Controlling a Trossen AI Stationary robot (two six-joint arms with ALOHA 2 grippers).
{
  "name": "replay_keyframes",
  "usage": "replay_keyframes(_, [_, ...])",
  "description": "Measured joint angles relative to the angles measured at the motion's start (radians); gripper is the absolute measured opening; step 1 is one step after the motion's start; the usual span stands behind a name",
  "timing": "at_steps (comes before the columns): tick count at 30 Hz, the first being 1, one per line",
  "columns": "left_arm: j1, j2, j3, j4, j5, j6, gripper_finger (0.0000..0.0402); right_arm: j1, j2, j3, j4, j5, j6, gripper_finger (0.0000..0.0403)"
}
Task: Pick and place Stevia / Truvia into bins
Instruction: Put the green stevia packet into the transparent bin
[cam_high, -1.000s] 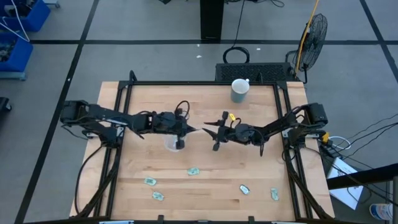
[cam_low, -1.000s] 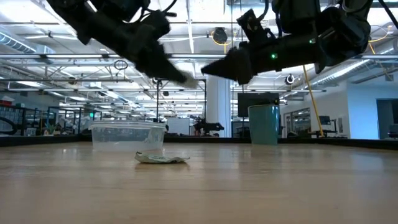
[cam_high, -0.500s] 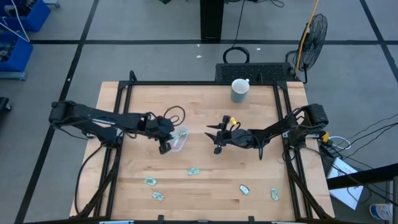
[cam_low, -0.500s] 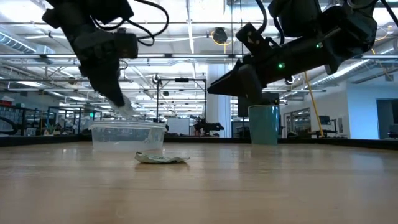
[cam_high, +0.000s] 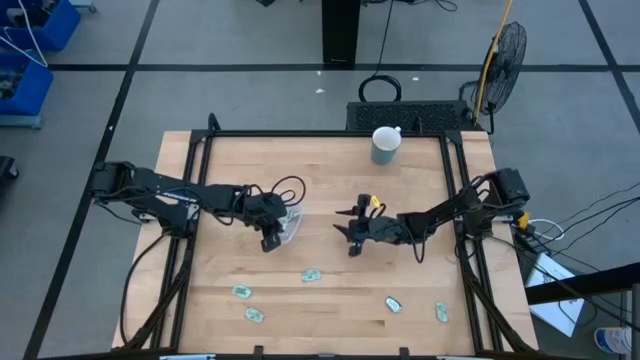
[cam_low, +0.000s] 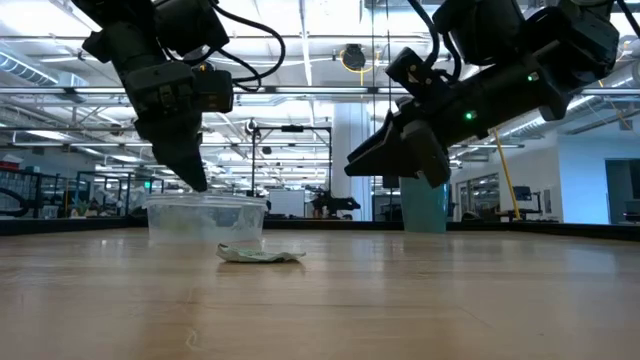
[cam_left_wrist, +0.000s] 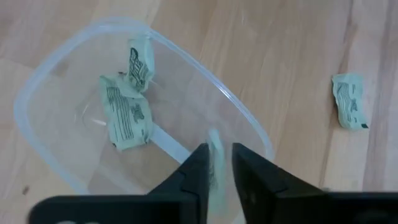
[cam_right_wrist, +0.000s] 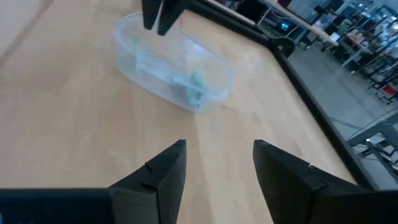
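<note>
Left end effector (cam_left_wrist: 216, 167) hangs over the clear bin (cam_left_wrist: 37, 81), fingers letting go of one Stevia packet (cam_left_wrist: 213, 163) above the bin's near rim; two packets (cam_left_wrist: 127, 115) already lie inside. Right end effector (cam_right_wrist: 217, 165), fingers spread and holding nothing, waits near the table (cam_high: 330, 180) centre. Five loose packets (cam_high: 312, 275) remain on the table. Risk: released this close to the rim, the light packet may catch the edge and fall outside, or cling to a finger.

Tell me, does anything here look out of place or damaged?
Nothing looks damaged. Loose packets lie scattered on the table, some crumpled, not yet in the bin. The left gripper is releasing one packet over the bin.
</note>
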Motion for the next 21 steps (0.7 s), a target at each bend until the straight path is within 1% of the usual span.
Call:
replay_keyframes(3, [0.000, 0.000, 0.000, -0.002, -0.022, 0.016, 0.0113, 0.027, -0.011, 0.000, -0.028, -0.001, 0.022, 0.0189])
replay_keyframes(6, [0.000, -0.002, 0.000, 0.015, -0.067, 0.060, 0.0136, 0.052, -0.039, 0.000, -0.064, -0.067, 0.022, 0.0192])
replay_keyframes(7, [0.000, -0.011, 0.000, 0.023, -0.075, 0.076, 0.0141, 0.058, -0.051, 0.000, -0.072, -0.102, 0.032, 0.0192])
replay_keyframes(9, [0.000, -0.029, 0.001, 0.046, -0.076, 0.105, 0.0144, 0.065, -0.078, 0.000, -0.063, -0.212, 0.079, 0.0190])
replay_keyframes(11, [0.000, -0.047, 0.007, 0.058, -0.076, 0.126, 0.0141, 0.066, -0.100, 0.000, -0.061, -0.334, 0.136, 0.0189])
replay_keyframes(13, [-0.001, -0.072, 0.014, 0.070, -0.076, 0.145, 0.0136, 0.066, -0.105, 0.000, -0.047, -0.431, 0.183, 0.0188])
replay_keyframes(15, [-0.002, -0.095, 0.030, 0.112, -0.075, 0.176, 0.0129, 0.067, -0.098, 0.000, -0.012, -0.445, 0.200, 0.0188])
replay_keyframes(17, [-0.003, -0.112, 0.040, 0.136, -0.076, 0.216, 0.0124, 0.065, -0.053, 0.004, 0.061, -0.439, 0.212, 0.0188])
replay_keyframes(19, [-0.003, -0.121, 0.051, 0.185, -0.096, 0.260, 0.0121, 0.064, 0.008, 0.009, 0.092, -0.439, 0.224, 0.0186])
replay_keyframes(21, [-0.002, -0.128, 0.056, 0.248, -0.142, 0.292, 0.0120, 0.064, 0.090, 0.048, 0.098, -0.440, 0.223, 0.0184])
